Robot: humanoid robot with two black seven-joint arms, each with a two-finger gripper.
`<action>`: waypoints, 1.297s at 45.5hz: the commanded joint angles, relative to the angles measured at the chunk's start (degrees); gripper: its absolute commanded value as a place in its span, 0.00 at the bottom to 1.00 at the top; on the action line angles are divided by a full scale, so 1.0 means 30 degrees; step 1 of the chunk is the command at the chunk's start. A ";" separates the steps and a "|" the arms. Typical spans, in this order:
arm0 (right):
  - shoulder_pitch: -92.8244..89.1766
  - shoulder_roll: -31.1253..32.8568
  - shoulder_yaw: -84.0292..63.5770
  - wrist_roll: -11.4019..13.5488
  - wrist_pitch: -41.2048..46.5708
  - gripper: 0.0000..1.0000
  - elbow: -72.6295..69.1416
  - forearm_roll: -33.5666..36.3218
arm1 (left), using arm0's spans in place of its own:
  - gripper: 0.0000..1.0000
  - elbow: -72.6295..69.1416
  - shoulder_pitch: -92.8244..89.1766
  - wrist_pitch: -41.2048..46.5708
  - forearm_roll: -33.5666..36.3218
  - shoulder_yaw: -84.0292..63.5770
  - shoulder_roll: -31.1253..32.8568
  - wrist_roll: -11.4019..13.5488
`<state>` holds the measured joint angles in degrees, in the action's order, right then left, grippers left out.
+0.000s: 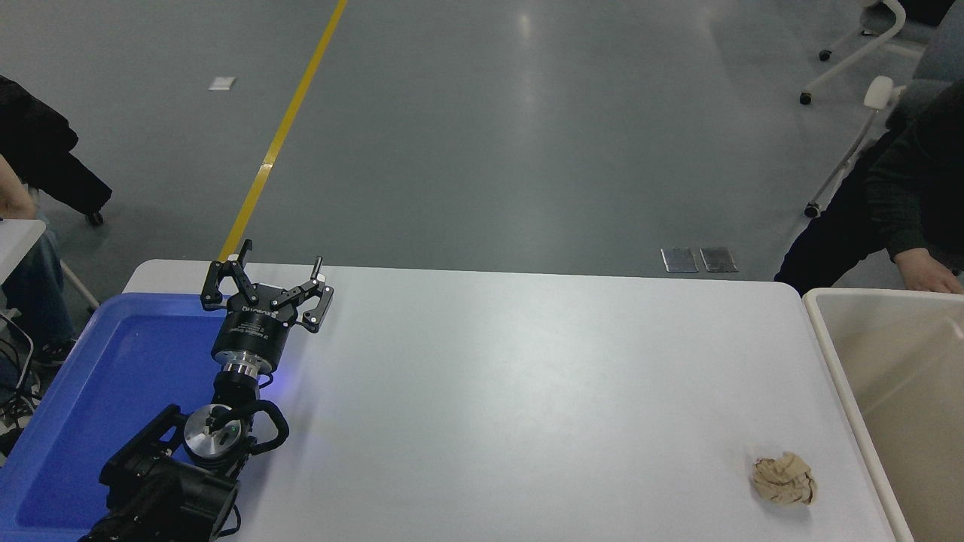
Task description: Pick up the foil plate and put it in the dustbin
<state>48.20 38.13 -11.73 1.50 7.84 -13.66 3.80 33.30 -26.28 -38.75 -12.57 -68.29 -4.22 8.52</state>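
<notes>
While the white table (512,391) fills much of the lower half of the head view, its surface runs from the blue tray (90,406) at the left edge to the dustbin (832,354) at the right. This beige bin stands hard against the table's right end, showing its thick rounded rim and a stretch of plain inner wall; the part of its inside that shows holds nothing silver, and the rest is cut off by the picture's edge, so the foil plate cannot be seen anywhere and whether it lies deeper in the bin cannot be told. Next in size, the shallow tray lies over the table's near left corner. Over its right rim the left arm sits parked at the lower left, reaching away from the camera, and its left gripper (263,290) hangs above the tray's far right corner with the fingers (322,301) spread wide and nothing between them. No right arm shows in the picture. Beyond the bin's far corner a person in a dark sleeve (904,203) rests a hand (930,271) just past the rim. Smallest of all, a crumpled tan paper ball (784,479) lies on the table near its front right corner, close beside the bin but apart from it.
</notes>
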 commanded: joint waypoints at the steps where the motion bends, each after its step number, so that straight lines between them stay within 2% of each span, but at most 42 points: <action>1: 0.3384 0.4190 -0.0660 -0.0001 0.0081 1.00 -0.7304 -0.3750 | 0.99 0.0002 -0.0001 -0.0004 0.0000 0.0000 0.0001 0.0029; 13: 0.6283 0.7151 -0.1711 -0.0001 0.0169 1.00 -1.3459 -0.9173 | 0.99 0.0003 -0.0001 -0.0004 0.0029 0.0030 0.0001 0.0000; 21: 1.0440 0.7416 -0.6336 -0.0001 0.0169 1.00 -1.5601 -0.9440 | 0.99 0.0003 -0.0001 -0.0004 0.0029 0.0030 0.0001 0.0000; 27: 1.4279 0.6802 -1.0790 -0.0030 0.0169 1.00 -1.6451 -0.9352 | 0.99 0.0003 -0.0001 -0.0004 0.0029 0.0030 0.0001 0.0000; 36: 1.9142 0.4372 -1.6795 -0.0030 0.0286 1.00 -1.7973 -0.9322 | 0.99 0.0003 -0.0001 -0.0004 0.0029 0.0030 0.0001 0.0000; 40: 2.1340 0.2353 -1.9433 -0.0205 0.0257 1.00 -1.9232 -0.9293 | 0.99 0.0003 -0.0001 -0.0004 0.0029 0.0030 0.0001 0.0000; 43: 2.2631 0.0683 -2.0900 -0.0672 0.0228 1.00 -2.0286 -0.8943 | 0.99 0.0003 -0.0001 -0.0004 0.0029 0.0030 0.0001 0.0000; 47: 2.4038 -0.1075 -2.2102 -0.1143 0.0257 1.00 -2.1897 -0.7977 | 0.99 0.0003 -0.0001 -0.0004 0.0029 0.0030 0.0001 0.0000; 59: 2.5681 -0.6994 -2.2633 -0.1378 0.0403 1.00 -2.4420 -0.6101 | 0.99 -0.0026 -0.0001 -0.0004 0.0029 0.0030 0.0001 0.0000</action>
<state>118.59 32.14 -74.53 -1.54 8.64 -79.84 -18.99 33.31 -26.28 -38.78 -12.47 -68.20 -4.21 8.51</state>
